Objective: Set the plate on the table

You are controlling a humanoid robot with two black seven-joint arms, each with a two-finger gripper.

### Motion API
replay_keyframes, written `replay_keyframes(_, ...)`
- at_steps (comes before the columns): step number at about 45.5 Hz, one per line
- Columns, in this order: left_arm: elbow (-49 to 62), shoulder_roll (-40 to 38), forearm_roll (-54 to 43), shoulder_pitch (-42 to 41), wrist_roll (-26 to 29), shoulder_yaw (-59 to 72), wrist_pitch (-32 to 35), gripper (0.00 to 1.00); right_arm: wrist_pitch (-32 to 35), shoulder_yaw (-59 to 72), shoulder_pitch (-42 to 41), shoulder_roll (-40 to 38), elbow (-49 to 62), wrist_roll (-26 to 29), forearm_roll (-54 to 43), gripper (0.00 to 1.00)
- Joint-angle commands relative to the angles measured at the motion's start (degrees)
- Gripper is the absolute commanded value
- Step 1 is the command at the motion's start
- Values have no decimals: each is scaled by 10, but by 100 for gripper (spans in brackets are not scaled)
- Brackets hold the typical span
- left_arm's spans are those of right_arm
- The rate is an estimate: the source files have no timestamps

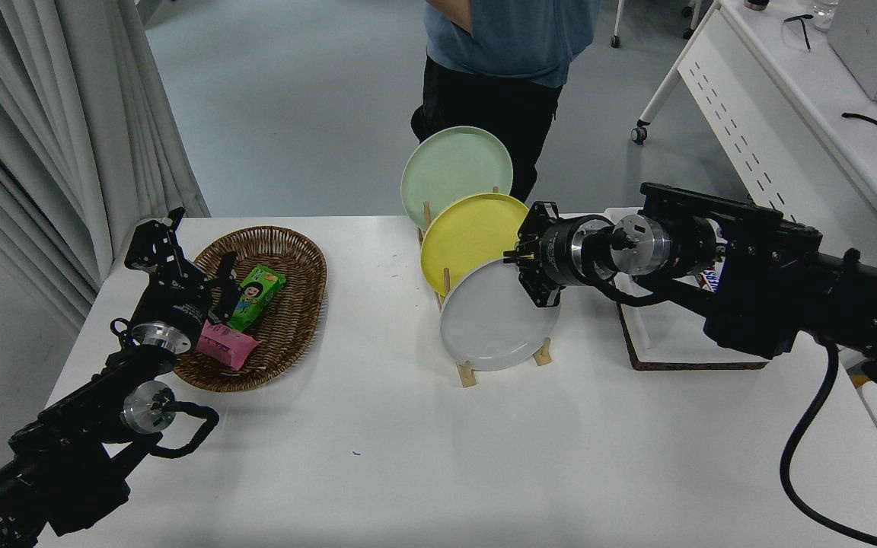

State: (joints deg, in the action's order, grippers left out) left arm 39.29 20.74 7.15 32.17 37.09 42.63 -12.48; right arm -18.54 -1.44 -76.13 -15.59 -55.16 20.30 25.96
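The light-grey plate (492,320) stands upright in the front slot of a wooden rack (467,374) on the white table (408,457). My right gripper (527,275) comes in from the right and is shut on the plate's upper right rim. The plate's lower edge sits in the rack. My left gripper (180,259) is parked at the lower left, open, beside the basket.
A yellow plate (465,232) and a pale green plate (454,167) stand behind the grey one in the rack. A wicker basket (294,259) with snack packs lies at the left. A white tray (659,342) lies under my right arm. A person (499,46) stands at the far side.
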Motion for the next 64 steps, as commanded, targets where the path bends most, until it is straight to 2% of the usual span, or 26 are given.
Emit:
replay_keyframes(1,0,0,0,0,0,0,0,100,-4,-31,-25,-16,-1,26,2,0)
replay_keyframes(26,0,0,0,0,0,0,0,100,-32,-104,-79,-37,-10,111,23,0)
replay_keyframes(44,0,0,0,0,0,0,0,100,-82,-105,-115,-36,-31,125,95,0)
replay_keyframes(64,0,0,0,0,0,0,0,100,-142,-114,-82,5,-31,158,144,0)
